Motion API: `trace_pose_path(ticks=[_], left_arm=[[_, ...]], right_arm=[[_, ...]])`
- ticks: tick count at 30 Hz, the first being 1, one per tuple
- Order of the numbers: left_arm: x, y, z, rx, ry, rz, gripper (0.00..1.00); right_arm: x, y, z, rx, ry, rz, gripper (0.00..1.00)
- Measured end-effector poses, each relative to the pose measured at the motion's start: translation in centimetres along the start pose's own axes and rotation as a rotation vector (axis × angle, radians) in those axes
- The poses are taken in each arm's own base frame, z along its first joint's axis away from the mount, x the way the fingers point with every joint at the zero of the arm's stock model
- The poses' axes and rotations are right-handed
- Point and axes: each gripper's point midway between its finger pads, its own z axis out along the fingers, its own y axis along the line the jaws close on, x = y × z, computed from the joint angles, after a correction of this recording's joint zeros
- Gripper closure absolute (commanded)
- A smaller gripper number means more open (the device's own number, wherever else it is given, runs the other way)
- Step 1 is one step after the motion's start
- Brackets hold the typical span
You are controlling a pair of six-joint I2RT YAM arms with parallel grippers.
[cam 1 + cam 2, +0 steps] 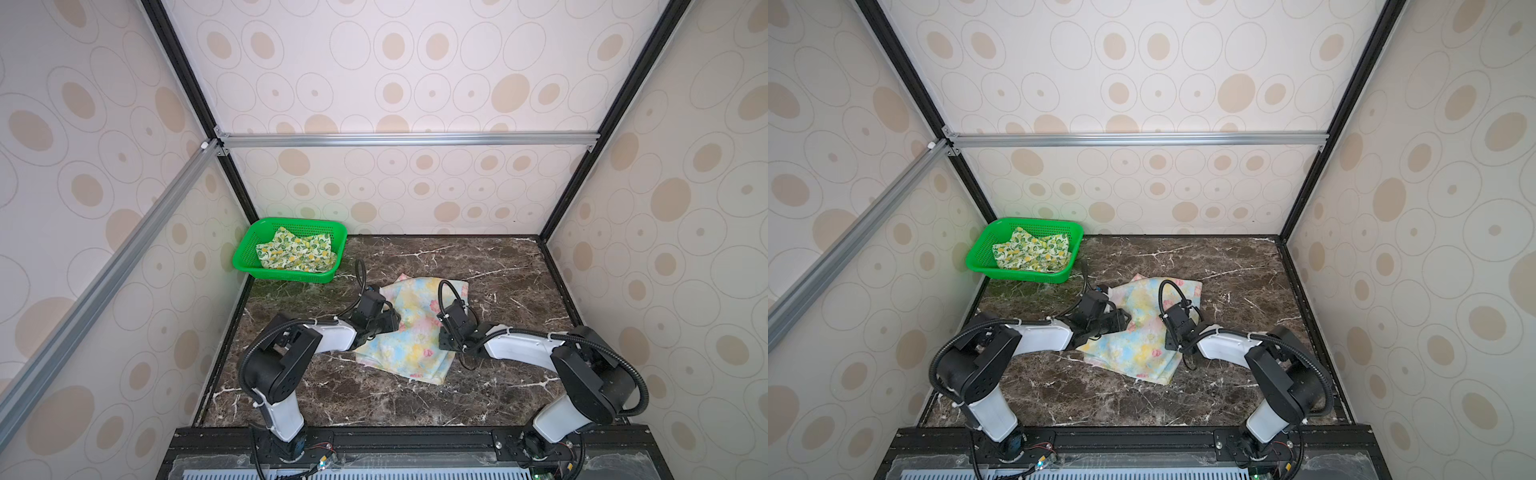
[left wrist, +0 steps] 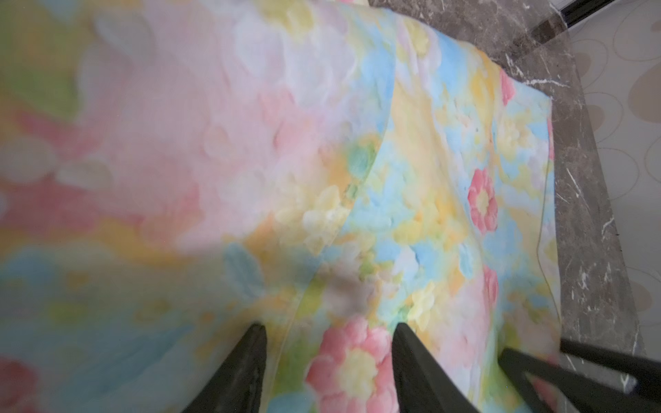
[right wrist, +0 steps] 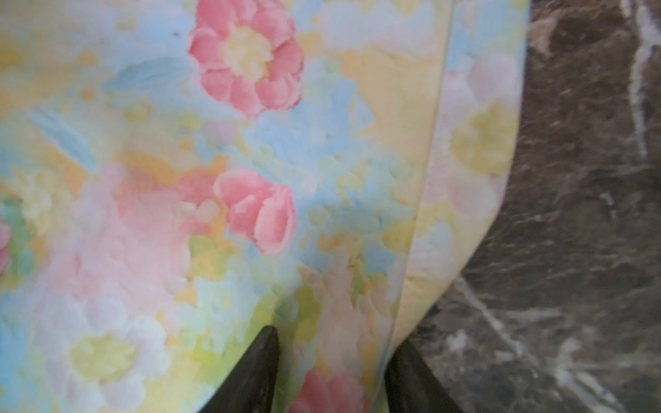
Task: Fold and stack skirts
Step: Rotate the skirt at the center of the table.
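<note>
Pastel skirt (image 1: 415, 332) blurs under left hand (image 2: 331, 324) and right hand (image 3: 338, 336) — we cannot tell if either grips.

Far-left corner taken by green basket (image 1: 249, 249), floral skirt (image 1: 409, 353) mid-table, marble tabletop (image 1: 511, 282) free right and front

— How is the light?
— Soft and even in both top views, shadows faint; the walls bow toward the edges.
— The wrist views?
— Dimmer. The pastel skirt (image 2: 447, 178) blurs close beside the left gripper (image 2: 331, 325), sharper farther ahead, with a dim shadow just past its tips. Around the right gripper (image 3: 331, 332) everything smears
</note>
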Motion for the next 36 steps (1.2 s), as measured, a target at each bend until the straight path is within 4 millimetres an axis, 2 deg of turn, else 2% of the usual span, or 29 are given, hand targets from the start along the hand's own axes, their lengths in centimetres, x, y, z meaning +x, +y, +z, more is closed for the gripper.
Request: trace_pose_path(ticks=[5, 7, 10, 14, 18, 21, 23, 26, 29, 31, 33, 36], left_arm=[[-2.7, -1.3, 3.1, -0.001, -0.044, 0.032, 0.44], [-4.1, -2.1, 4.5, 0.002, -0.070, 0.063, 0.44], [-5.7, -3.2, 5.7, 0.019, -0.105, 0.102, 0.43], [-7.2, -4.4, 5.0, 0.046, -0.146, 0.134, 0.42], [-8.6, -6.1, 1.9, 0.093, -0.188, 0.144, 0.42], [-8.5, -6.6, -1.5, 0.117, -0.211, 0.143, 0.42], [-7.6, -6.5, -3.3, 0.126, -0.211, 0.139, 0.42], [-5.0, -5.6, -4.6, 0.111, -0.175, 0.127, 0.42], [-2.0, -4.3, -4.7, 0.086, -0.113, 0.101, 0.43], [-0.4, -3.6, -4.4, 0.070, -0.077, 0.085, 0.43], [1.0, -3.3, -4.3, 0.057, -0.045, 0.071, 0.43], [1.9, -3.5, -3.8, 0.057, -0.022, 0.049, 0.44]], right_arm=[[2.4, 3.6, -0.9, -0.064, 0.020, -0.056, 0.48], [3.3, 5.7, -1.2, -0.102, 0.039, -0.092, 0.45], [3.6, 8.5, -1.5, -0.163, 0.068, -0.125, 0.40], [2.7, 9.5, -3.1, -0.205, 0.050, -0.147, 0.29], [0.2, 9.6, -7.0, -0.258, -0.035, -0.160, 0.19], [-2.2, 8.7, -9.4, -0.279, -0.107, -0.138, 0.16], [-3.6, 7.4, -9.9, -0.270, -0.141, -0.108, 0.16], [-4.8, 4.6, -9.3, -0.232, -0.152, -0.063, 0.14], [-4.8, 2.4, -8.1, -0.188, -0.133, -0.046, 0.15], [-4.9, 1.3, -7.3, -0.165, -0.115, -0.029, 0.21], [-5.5, -0.3, -6.2, -0.135, -0.100, 0.013, 0.35], [-5.9, -3.0, -4.0, -0.080, -0.064, 0.083, 0.46]])
